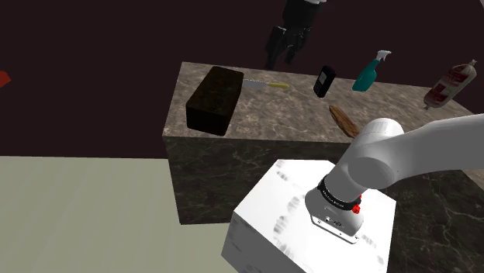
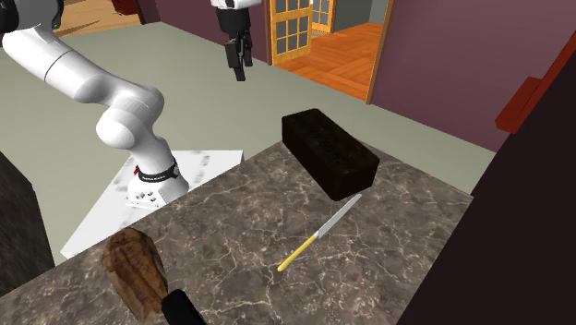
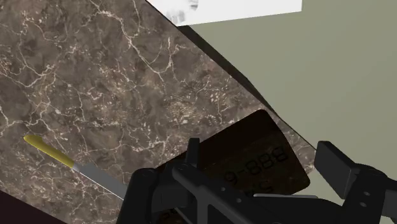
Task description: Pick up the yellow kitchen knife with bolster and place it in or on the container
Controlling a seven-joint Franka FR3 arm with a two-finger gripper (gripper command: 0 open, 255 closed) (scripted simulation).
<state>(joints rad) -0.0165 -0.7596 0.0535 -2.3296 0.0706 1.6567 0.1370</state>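
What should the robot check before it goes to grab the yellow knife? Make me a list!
1. The hand is open: ok, its fingers stand apart and hold nothing.
2. The knife is free to grab: ok, it lies flat on the counter with nothing on it.
3. The hand is over the knife: not ok, it hangs high up and the knife lies off to one side of the fingers.
4. The blade tip is clear of the dark container: cannot tell, they are very close.
5. The container's top is free: ok, nothing lies on it.
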